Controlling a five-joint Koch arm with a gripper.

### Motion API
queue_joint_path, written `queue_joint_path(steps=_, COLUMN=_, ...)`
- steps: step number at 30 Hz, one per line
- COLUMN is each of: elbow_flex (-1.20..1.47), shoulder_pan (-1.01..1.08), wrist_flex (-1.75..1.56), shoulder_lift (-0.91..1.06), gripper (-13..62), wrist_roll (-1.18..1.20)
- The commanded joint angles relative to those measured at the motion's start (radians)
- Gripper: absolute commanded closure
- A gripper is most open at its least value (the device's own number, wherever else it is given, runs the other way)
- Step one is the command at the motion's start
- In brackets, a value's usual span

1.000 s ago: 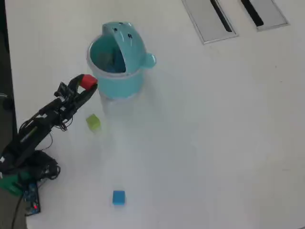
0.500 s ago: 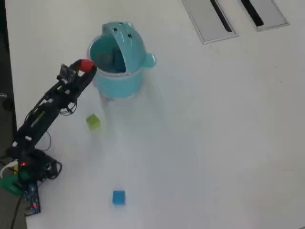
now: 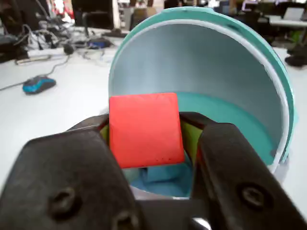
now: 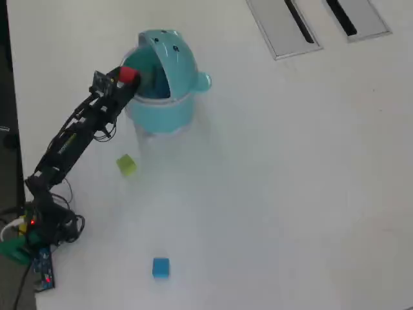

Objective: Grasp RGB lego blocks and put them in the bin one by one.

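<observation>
Looks like an office/lab space: white surface with two built-in cable-port flaps, a blue computer mouse, tangled cables, more desks and gear behind, bare circuit board by arm base.

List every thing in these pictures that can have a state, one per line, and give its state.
Gripper: shut on the red block, held over the bin's rim.
Red block: gripped, off the table.
Bin: upright, lid flipped open.
Green block: loose on the table.
Blue block: loose on the table.
</observation>
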Motion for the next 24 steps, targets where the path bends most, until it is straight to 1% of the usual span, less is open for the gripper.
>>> queue_joint_path(steps=1, elbow_flex=-0.144, shoulder_pan=-0.009, wrist_flex=-0.028, shoulder_lift=-0.003, gripper=39.5, wrist_roll=-0.005)
queue_joint_path(steps=6, elbow_flex=-0.216, shoulder_pan=-0.006, wrist_flex=-0.046, shoulder_lift=-0.069, gripper=39.4, wrist_roll=-0.017)
queue_joint_path(steps=8, elbow_flex=-0.259, shoulder_pan=-0.002, wrist_flex=-0.087, shoulder_lift=-0.12, gripper=38.8, wrist_roll=-0.091)
queue_joint_path(steps=9, elbow_flex=-0.261, shoulder_pan=-0.003, wrist_flex=-0.089, shoulder_lift=-0.135, gripper=35.3, wrist_roll=-0.141)
queue_joint_path(steps=11, elbow_flex=-0.259, shoulder_pan=-0.008, wrist_flex=-0.098, shoulder_lift=-0.143, gripper=34.8, wrist_roll=-0.163)
queue_joint_path(steps=12, elbow_flex=-0.255, shoulder_pan=-0.009, wrist_flex=-0.101, shoulder_lift=-0.144, gripper=30.2, wrist_roll=-0.189)
queue_joint_path(steps=15, elbow_flex=-0.238, shoulder_pan=-0.009, wrist_flex=-0.098, shoulder_lift=-0.129, gripper=28.6, wrist_roll=-0.192)
queue_joint_path(steps=18, elbow_flex=-0.227, shoulder_pan=-0.011, wrist_flex=-0.095, shoulder_lift=-0.109, gripper=28.4, wrist_roll=-0.19)
queue_joint_path(steps=20, elbow_flex=-0.227, shoulder_pan=-0.009, wrist_flex=-0.091, shoulder_lift=-0.103, gripper=24.5, wrist_roll=-0.192)
queue_joint_path(steps=24, elbow_flex=-0.225, shoulder_pan=-0.009, wrist_flex=-0.087, shoulder_lift=-0.098, gripper=22.3, wrist_roll=-0.192)
